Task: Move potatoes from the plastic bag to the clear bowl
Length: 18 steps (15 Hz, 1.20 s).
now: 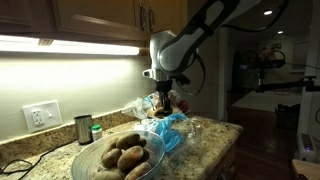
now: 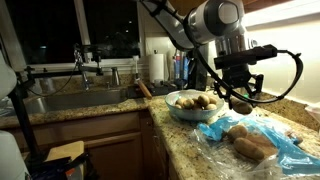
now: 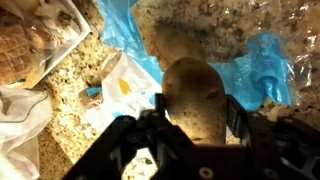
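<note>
Potato held above the bag.
One brown potato (image 3: 195, 100) is clamped between the fingers (image 3: 238, 118), which are partly closed around it, over the crinkled plastic bag (image 2: 285, 150). More potatoes (image 2: 195, 100) lie in the clear bowl (image 2: 190, 114) nearby on the granite surface (image 2: 185, 150).

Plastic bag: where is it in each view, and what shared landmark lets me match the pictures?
In an exterior view: plastic bag right of centre, beside the clear bowl.
In an exterior view: lower right, on the counter.
Wrist view: blue plastic across the top.
Shared landmark: the potato gripped in the fingers, above the bag.
</note>
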Motion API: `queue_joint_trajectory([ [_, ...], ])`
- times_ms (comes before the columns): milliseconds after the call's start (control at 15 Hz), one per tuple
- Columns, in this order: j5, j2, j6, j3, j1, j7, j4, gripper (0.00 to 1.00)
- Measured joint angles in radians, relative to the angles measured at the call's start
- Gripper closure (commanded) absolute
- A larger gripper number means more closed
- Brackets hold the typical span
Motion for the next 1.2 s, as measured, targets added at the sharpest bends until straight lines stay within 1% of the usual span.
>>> queue_joint_trajectory([
  [467,0.0,-0.001,0.0,0.03,0.031,0.005,0.019,0.66],
  [867,-0.001,0.001,-0.004,0.06,0.073,0.005,0.026,0.66],
  [1200,-0.033,0.006,-0.012,0.089,0.114,0.005,0.026,0.66],
])
